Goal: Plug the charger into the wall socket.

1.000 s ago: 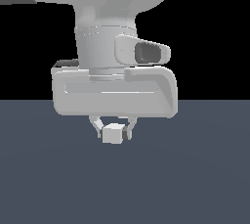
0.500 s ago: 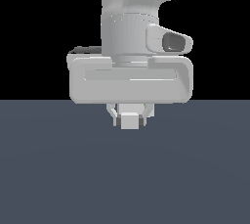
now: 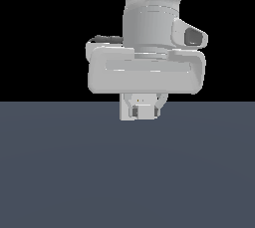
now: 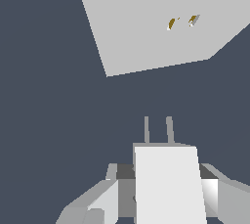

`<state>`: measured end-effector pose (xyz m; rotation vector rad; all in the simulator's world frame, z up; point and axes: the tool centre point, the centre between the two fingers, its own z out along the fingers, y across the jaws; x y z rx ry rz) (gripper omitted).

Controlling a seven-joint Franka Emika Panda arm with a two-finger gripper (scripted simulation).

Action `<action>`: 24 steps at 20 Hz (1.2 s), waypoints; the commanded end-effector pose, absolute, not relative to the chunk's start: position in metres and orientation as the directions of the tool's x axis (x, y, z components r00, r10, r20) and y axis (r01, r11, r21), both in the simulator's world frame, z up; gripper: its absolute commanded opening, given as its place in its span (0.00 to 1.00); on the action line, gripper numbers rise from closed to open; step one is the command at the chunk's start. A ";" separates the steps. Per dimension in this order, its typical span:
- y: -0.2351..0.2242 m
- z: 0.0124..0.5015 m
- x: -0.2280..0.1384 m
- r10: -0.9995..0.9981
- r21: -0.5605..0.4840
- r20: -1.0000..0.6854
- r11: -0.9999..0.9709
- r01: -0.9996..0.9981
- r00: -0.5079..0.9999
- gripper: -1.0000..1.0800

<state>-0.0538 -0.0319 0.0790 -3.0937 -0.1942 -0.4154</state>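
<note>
The charger (image 4: pixel 168 181) is an off-white block with two thin prongs sticking out ahead of it, and my gripper (image 4: pixel 163 196) is shut on its sides. The wall socket (image 4: pixel 151 17) is a flat off-white plate with two small dark holes (image 4: pixel 181 21), some way ahead of the prongs and apart from them. In the exterior view the charger (image 3: pixel 145 113) shows small between the fingers of my gripper (image 3: pixel 144 108), under the wide hand body. What may be an edge of the socket (image 3: pixel 122 107) shows behind the fingers there.
A dark grey floor (image 3: pixel 124 172) spreads under the hand. The arm's large white body (image 3: pixel 149 23) fills the upper middle of the exterior view against black background.
The hand has moved toward the exterior view's right, carrying the charger, and looks slightly smaller. The grip on the charger is unchanged.
</note>
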 end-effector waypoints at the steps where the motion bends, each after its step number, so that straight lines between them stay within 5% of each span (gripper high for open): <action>1: -0.037 0.084 -0.050 0.159 0.002 0.264 -0.986 0.165 0.951 0.00; 24: -0.055 0.100 -0.033 0.299 0.000 0.259 -0.951 0.310 0.918 0.00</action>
